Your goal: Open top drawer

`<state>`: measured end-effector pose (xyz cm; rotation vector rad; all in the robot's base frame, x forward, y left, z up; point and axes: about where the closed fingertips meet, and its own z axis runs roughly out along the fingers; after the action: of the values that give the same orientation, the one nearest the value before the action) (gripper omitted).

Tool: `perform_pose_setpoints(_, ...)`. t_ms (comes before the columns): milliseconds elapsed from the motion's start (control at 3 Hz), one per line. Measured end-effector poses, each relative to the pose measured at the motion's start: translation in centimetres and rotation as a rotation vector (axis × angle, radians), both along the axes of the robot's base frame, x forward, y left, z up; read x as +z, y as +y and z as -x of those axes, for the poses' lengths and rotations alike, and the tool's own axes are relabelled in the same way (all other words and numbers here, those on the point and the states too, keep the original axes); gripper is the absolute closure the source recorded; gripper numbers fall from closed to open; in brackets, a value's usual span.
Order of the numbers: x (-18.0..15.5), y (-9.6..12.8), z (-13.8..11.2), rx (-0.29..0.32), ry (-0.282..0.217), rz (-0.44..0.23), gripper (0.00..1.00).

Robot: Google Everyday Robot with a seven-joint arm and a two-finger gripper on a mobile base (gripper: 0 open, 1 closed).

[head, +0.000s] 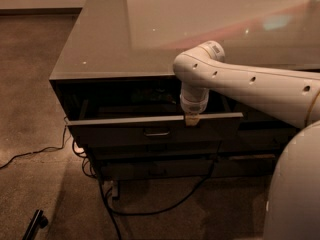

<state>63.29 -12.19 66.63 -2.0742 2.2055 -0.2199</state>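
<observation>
The top drawer (125, 126) is a wide dark grey drawer under the glossy cabinet top (150, 29). It stands pulled partly out, with its front edge lit and a small centre pull (156, 132) below that edge. Its inside is dark. My gripper (191, 120) hangs from the white arm (240, 81) and sits on the drawer's top front edge, right of the pull.
Slimmer drawers (155, 159) lie below the top one. Black cables (150, 206) trail on the carpet under the cabinet. A cable runs off to the left (30, 154). A dark object (35, 221) lies at the bottom left. The robot's white body (295, 194) fills the right.
</observation>
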Motion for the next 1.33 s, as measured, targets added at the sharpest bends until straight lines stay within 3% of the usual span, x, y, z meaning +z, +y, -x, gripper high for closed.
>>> perform_pose_setpoints(333,0.0,0.4,-0.2,0.016,-0.001,0.005,0.39)
perform_pose_setpoints(667,-0.6,0.5,1.8,0.030,0.006,0.038,0.16)
perform_pose_setpoints(1000,-0.3,0.5,1.8,0.030,0.006,0.038,0.00)
perform_pose_setpoints(1333,-0.3,0.5,1.8,0.030,0.006,0.038,0.00)
